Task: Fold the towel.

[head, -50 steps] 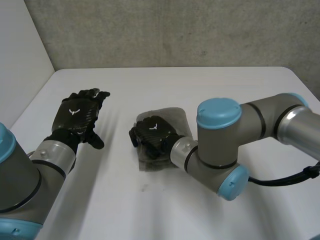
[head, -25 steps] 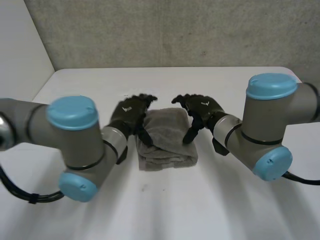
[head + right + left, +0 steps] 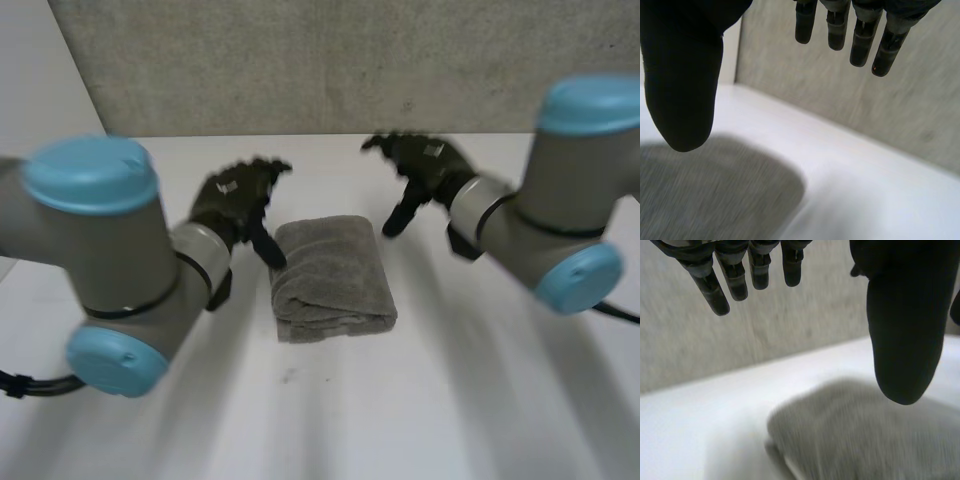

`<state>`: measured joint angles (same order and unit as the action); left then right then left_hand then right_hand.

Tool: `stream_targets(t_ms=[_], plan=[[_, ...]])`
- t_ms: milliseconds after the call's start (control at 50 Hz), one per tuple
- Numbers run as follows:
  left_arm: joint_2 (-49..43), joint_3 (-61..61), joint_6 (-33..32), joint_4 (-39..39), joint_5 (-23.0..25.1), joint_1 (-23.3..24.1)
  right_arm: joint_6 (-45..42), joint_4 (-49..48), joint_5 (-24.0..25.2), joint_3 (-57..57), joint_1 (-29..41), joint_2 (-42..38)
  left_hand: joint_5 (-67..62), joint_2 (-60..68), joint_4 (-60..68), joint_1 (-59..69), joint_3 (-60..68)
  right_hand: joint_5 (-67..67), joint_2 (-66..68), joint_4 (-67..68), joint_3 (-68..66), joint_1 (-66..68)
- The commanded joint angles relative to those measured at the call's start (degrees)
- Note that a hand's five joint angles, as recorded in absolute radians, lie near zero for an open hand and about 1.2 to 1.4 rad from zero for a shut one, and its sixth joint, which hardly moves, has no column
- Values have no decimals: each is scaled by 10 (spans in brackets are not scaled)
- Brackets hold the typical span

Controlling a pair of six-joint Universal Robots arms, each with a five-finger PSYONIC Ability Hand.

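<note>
Nearest the camera, a bare stretch of the white table (image 3: 330,420) is being flanked by the left arm (image 3: 100,250) and the right arm (image 3: 560,220), their light-blue caps being turned toward the viewer. A little further out, at the middle of the table, the towel (image 3: 332,280) is lying flat. It is grey and already folded into a thick, compact rectangle, with its layered edges being shown on the near side.

Beyond the towel's far left corner, the left hand (image 3: 232,197) is being held off the cloth with its thumb (image 3: 268,248) pointed down just beside that corner. In the left wrist view its fingers (image 3: 735,280) are being kept straight and spread wide from the thumb (image 3: 905,330), nothing being held between them, and the towel (image 3: 865,435) is being seen under the thumb.

Further still, past the towel's far right corner and apart from it, the right hand (image 3: 428,165) is being held above the table. In the right wrist view its fingers (image 3: 862,40) are likewise being kept wide from the thumb (image 3: 685,75), nothing being gripped, with the towel (image 3: 705,195) below the thumb.

Behind everything, the table is being bounded by a grey wall (image 3: 300,60).
</note>
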<state>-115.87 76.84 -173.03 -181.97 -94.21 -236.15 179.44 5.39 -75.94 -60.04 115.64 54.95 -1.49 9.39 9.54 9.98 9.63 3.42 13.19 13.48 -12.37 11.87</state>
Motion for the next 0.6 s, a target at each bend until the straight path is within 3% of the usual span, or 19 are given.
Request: stream_targets(t_ms=[20, 80, 260, 600], plan=[[182, -10, 1, 52, 1, -41, 8, 4, -70, -36, -45, 190, 15, 6, 5, 0, 4, -34, -32, -35, 24, -19], [234, -12, 1, 89, 1, -70, -1, 30, -108, -49, -48, 232, 15, 6, 5, 0, 4, -34, -32, -35, 24, -19], [294, -24, -25, 190, 3, -97, -46, 103, -128, -92, -61, 274, 15, 6, 5, 0, 4, -34, -32, -35, 24, -19], [298, -15, -49, 199, 3, -91, -73, 91, -123, -113, -64, 324, 15, 6, 5, 0, 4, -34, -32, -35, 24, -19]])
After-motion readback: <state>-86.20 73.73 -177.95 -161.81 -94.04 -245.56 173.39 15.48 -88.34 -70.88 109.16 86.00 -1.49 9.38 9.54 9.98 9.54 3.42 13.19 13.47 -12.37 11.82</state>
